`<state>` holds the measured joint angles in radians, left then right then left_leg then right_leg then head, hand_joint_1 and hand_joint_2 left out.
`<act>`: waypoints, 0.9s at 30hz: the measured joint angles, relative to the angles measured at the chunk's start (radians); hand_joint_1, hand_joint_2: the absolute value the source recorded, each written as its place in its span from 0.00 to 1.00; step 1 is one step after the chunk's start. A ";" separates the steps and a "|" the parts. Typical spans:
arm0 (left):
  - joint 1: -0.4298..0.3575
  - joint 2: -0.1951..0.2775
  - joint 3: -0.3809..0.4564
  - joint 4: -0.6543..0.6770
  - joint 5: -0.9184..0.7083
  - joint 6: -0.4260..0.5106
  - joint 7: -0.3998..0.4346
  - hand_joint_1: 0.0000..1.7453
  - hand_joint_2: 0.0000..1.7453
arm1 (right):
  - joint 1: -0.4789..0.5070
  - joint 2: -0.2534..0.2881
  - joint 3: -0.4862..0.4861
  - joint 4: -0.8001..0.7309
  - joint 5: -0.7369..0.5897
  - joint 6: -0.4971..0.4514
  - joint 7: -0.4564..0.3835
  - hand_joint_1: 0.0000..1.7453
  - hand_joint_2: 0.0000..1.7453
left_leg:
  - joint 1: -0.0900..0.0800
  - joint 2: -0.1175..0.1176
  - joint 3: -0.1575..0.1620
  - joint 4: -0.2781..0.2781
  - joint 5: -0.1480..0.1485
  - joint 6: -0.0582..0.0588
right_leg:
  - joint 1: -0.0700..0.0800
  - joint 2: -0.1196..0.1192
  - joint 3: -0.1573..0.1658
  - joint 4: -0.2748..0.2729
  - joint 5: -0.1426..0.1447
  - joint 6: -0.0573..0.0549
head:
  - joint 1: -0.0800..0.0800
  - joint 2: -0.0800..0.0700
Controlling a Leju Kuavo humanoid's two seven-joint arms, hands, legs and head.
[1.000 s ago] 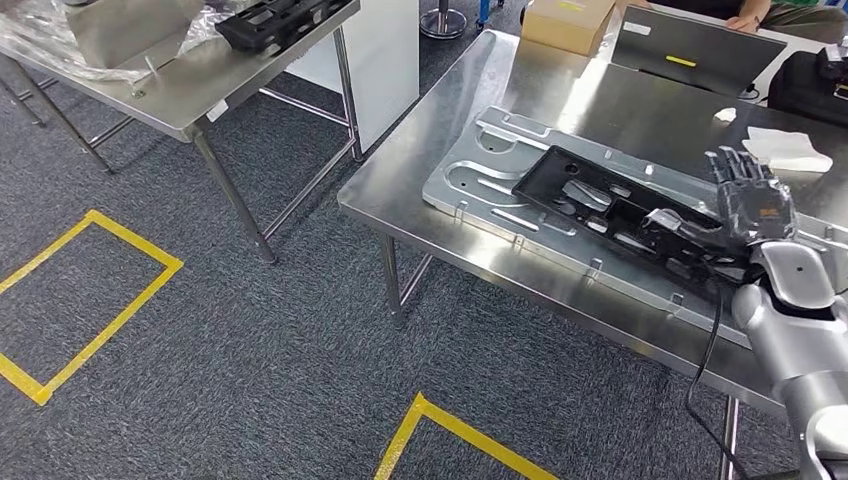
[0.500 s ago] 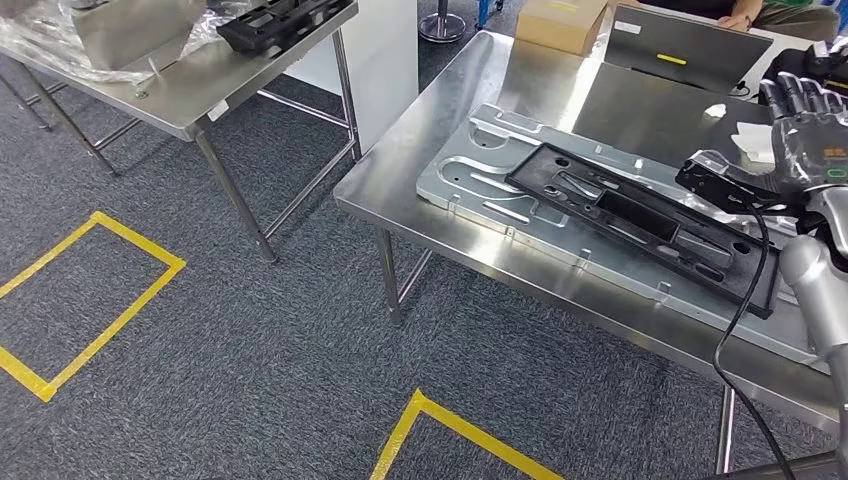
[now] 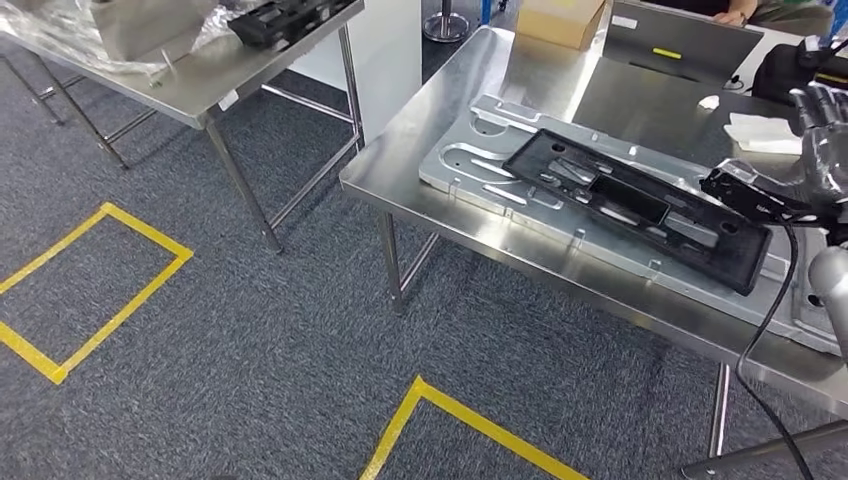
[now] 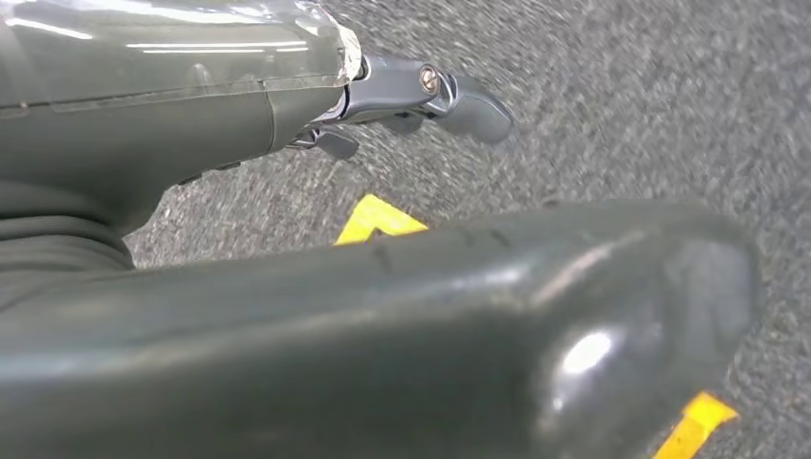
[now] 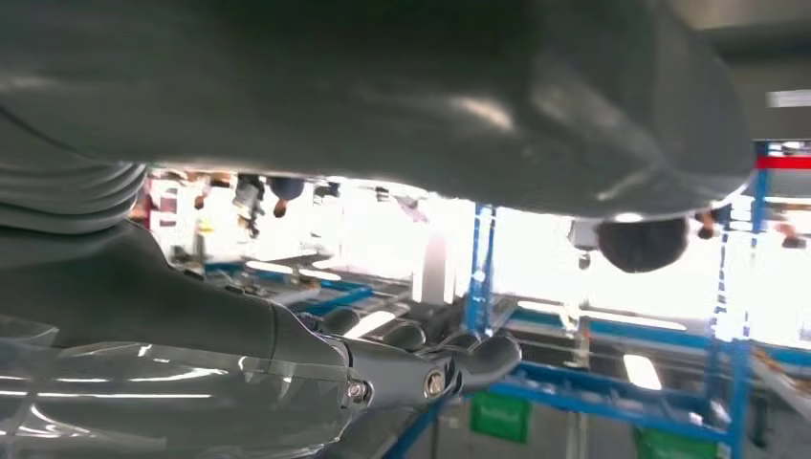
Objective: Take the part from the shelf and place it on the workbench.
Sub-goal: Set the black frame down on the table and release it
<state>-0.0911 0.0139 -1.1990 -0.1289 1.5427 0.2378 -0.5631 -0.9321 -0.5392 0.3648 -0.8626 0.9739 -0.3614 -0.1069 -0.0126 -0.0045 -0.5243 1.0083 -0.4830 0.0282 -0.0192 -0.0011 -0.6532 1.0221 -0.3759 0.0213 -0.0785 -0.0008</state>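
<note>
The long black part (image 3: 640, 205) lies flat on a silver fixture plate (image 3: 480, 165) on the steel workbench (image 3: 560, 85). My right hand (image 3: 815, 160) is raised at the picture's right edge, beside and above the part's right end. Its fingers are spread and it holds nothing; the dark thumb reaches over that end. In the right wrist view the right hand (image 5: 383, 96) points up toward bright lights and blue racks. My left hand (image 4: 287, 306) hangs over the grey carpet with its fingers apart and nothing in it.
A second steel table (image 3: 200, 70) at the upper left carries another black part (image 3: 285, 15) and plastic-wrapped metal. On the workbench's far side are a cardboard box (image 3: 570, 20), a grey case (image 3: 690, 45), a white tissue (image 3: 765, 135) and a person (image 3: 760, 10). Yellow tape (image 3: 110, 290) marks the floor.
My right hand has let go of the part's right end and risen up and to the right. The part now lies on the plate. The camera has shifted slightly.
</note>
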 joint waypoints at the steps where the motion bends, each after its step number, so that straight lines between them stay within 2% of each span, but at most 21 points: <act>1: -0.001 -0.001 -0.001 0.000 0.001 0.001 0.001 0.00 0.00 | 0.001 0.002 0.002 0.004 0.002 -0.004 0.001 0.00 0.00 | 0.001 0.001 -0.002 -0.012 0.013 0.007 | -0.001 0.000 -0.003 0.000 -0.003 0.005 | 0.000 0.000; 2: -0.001 -0.002 -0.002 0.000 0.001 0.002 0.003 0.00 0.00 | 0.001 0.003 0.004 0.008 0.004 -0.008 0.002 0.00 0.00 | 0.003 0.003 -0.006 -0.022 0.029 0.015 | -0.002 0.001 -0.011 0.012 -0.023 0.009 | 0.000 0.000; 3: -0.002 -0.004 -0.002 0.000 0.001 0.003 0.003 0.00 0.00 | 0.002 0.004 0.005 0.012 0.006 -0.013 0.004 0.00 0.00 | 0.005 0.004 -0.014 -0.032 0.046 0.021 | -0.002 0.001 -0.023 0.043 -0.060 0.012 | 0.000 0.000; 5: -0.001 -0.006 -0.004 0.000 0.001 0.003 0.004 0.00 0.00 | 0.005 0.005 0.007 0.018 0.011 -0.021 0.008 0.00 0.00 | 0.005 0.004 -0.039 -0.034 0.069 0.025 | -0.004 0.002 -0.056 0.158 -0.153 0.017 | 0.000 0.000; 6: 0.000 -0.007 -0.004 0.000 0.001 0.003 0.004 0.00 0.00 | 0.009 0.007 0.009 0.021 0.013 -0.024 0.008 0.00 0.00 | 0.005 0.004 -0.055 -0.032 0.079 0.024 | -0.005 0.002 -0.068 0.217 -0.181 0.020 | 0.000 0.000; 7: 0.000 -0.007 -0.004 0.000 0.001 0.003 0.004 0.00 0.00 | 0.013 0.009 0.010 0.024 0.015 -0.025 0.008 0.00 0.00 | 0.006 0.005 -0.070 -0.029 0.088 0.022 | -0.007 0.002 -0.069 0.254 -0.188 0.024 | 0.000 0.000; 8: 0.000 -0.008 -0.004 0.000 0.001 0.003 0.005 0.00 0.00 | 0.016 0.011 0.012 0.025 0.016 -0.026 0.008 0.00 0.00 | 0.007 0.005 -0.086 -0.024 0.096 0.020 | -0.009 0.001 -0.054 0.258 -0.176 0.027 | 0.000 0.000; 10: -0.001 -0.011 -0.005 0.000 -0.001 0.003 0.005 0.00 0.00 | 0.018 0.012 0.012 0.027 0.017 -0.025 0.008 0.00 0.00 | 0.010 0.005 -0.117 -0.006 0.108 0.012 | -0.015 0.001 0.025 0.166 -0.132 0.034 | 0.000 0.000; 11: -0.001 -0.012 -0.006 0.000 -0.003 0.003 0.005 0.00 0.00 | 0.018 0.012 0.012 0.026 0.015 -0.025 0.008 0.00 0.00 | 0.010 0.004 -0.132 0.005 0.113 0.007 | -0.014 0.001 0.073 0.097 -0.128 0.035 | 0.000 0.000; 13: -0.001 -0.013 -0.010 0.000 -0.005 0.004 0.006 0.00 0.00 | 0.022 0.007 0.012 0.021 0.005 -0.021 0.007 0.00 0.00 | 0.008 0.002 -0.149 0.021 0.122 -0.004 | -0.010 0.003 0.124 0.015 -0.141 0.027 | -0.001 0.000; 14: -0.001 -0.013 -0.012 0.000 -0.007 0.004 0.007 0.00 0.00 | 0.027 0.003 0.012 0.018 -0.003 -0.019 0.004 0.00 0.00 | 0.007 0.001 -0.153 0.023 0.128 -0.010 | -0.006 0.004 0.127 0.005 -0.145 0.019 | -0.002 0.000; 16: 0.001 -0.013 -0.018 0.000 -0.011 0.005 0.010 0.00 0.00 | 0.038 -0.007 0.011 0.013 -0.022 -0.013 -0.005 0.00 0.00 | 0.008 -0.002 -0.161 0.025 0.133 -0.022 | -0.007 0.001 0.115 0.006 -0.132 0.000 | -0.003 0.000; 17: 0.003 -0.014 -0.020 0.000 -0.012 0.005 0.012 0.00 0.00 | 0.041 -0.009 0.011 0.010 -0.028 -0.012 -0.010 0.00 0.00 | 0.010 -0.002 -0.171 0.037 0.116 -0.028 | -0.008 -0.001 0.107 0.005 -0.122 -0.010 | -0.003 0.000; 18: 0.004 -0.014 -0.023 0.000 -0.013 0.006 0.014 0.00 0.00 | 0.043 -0.011 0.011 0.009 -0.033 -0.011 -0.014 0.00 0.00 | 0.012 -0.002 -0.186 0.069 0.079 -0.034 | -0.009 -0.002 0.096 0.004 -0.110 -0.018 | -0.003 0.000; 20: 0.003 -0.016 -0.026 0.000 -0.010 0.009 0.016 0.00 0.00 | 0.044 -0.010 0.011 0.009 -0.035 -0.012 -0.020 0.00 0.00 | 0.016 -0.001 -0.223 0.189 -0.021 -0.042 | -0.007 -0.002 0.069 0.003 -0.087 -0.028 | -0.003 0.000; 21: 0.002 -0.016 -0.027 0.000 -0.008 0.010 0.016 0.00 0.00 | 0.045 -0.008 0.012 0.011 -0.034 -0.013 -0.022 0.00 0.00 | 0.017 -0.001 -0.237 0.255 -0.057 -0.044 | -0.005 -0.002 0.054 0.004 -0.076 -0.030 | -0.003 0.000; 22: 0.001 -0.016 -0.027 0.000 -0.006 0.012 0.016 0.00 0.00 | 0.045 -0.005 0.013 0.014 -0.033 -0.014 -0.023 0.00 0.00 | 0.017 -0.001 -0.240 0.303 -0.070 -0.045 | -0.003 -0.001 0.040 0.004 -0.065 -0.030 | -0.003 0.000; 23: 0.000 -0.016 -0.027 0.000 -0.004 0.013 0.016 0.00 0.00 | 0.044 -0.001 0.013 0.017 -0.032 -0.014 -0.024 0.00 0.00 | 0.017 -0.001 -0.228 0.320 -0.062 -0.044 | -0.002 -0.001 0.025 0.005 -0.053 -0.029 | -0.003 0.000; 24: -0.001 -0.016 -0.028 0.000 -0.003 0.014 0.016 0.00 0.00 | 0.044 0.002 0.014 0.021 -0.032 -0.015 -0.025 0.00 0.00 | 0.017 -0.001 -0.197 0.301 -0.039 -0.041 | 0.000 0.000 0.011 0.005 -0.042 -0.028 | -0.003 0.000; 25: -0.002 -0.016 -0.028 0.000 -0.003 0.014 0.016 0.00 0.00 | 0.043 0.003 0.015 0.023 -0.033 -0.015 -0.025 0.00 0.00 | 0.016 -0.001 -0.150 0.251 -0.017 -0.034 | 0.003 0.001 -0.002 0.005 -0.031 -0.026 | -0.003 0.000; 27: -0.005 -0.015 -0.029 0.000 -0.005 0.014 0.015 0.00 0.00 | 0.043 0.003 0.014 0.027 -0.043 -0.014 -0.027 0.00 0.00 | 0.010 -0.002 -0.034 0.100 -0.018 -0.017 | 0.005 -0.001 -0.020 0.006 -0.012 -0.018 | -0.003 0.000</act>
<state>-0.0960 -0.0011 -1.2278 -0.1289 1.5381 0.2515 -0.5482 -0.8893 -0.5363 0.3793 -0.8357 0.9311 -0.3758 -0.1342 -0.0022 -0.0061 -0.5586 1.1083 -0.5012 0.0111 -0.0138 -0.0022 -0.6730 1.0279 -0.3876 0.0032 -0.0816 -0.0008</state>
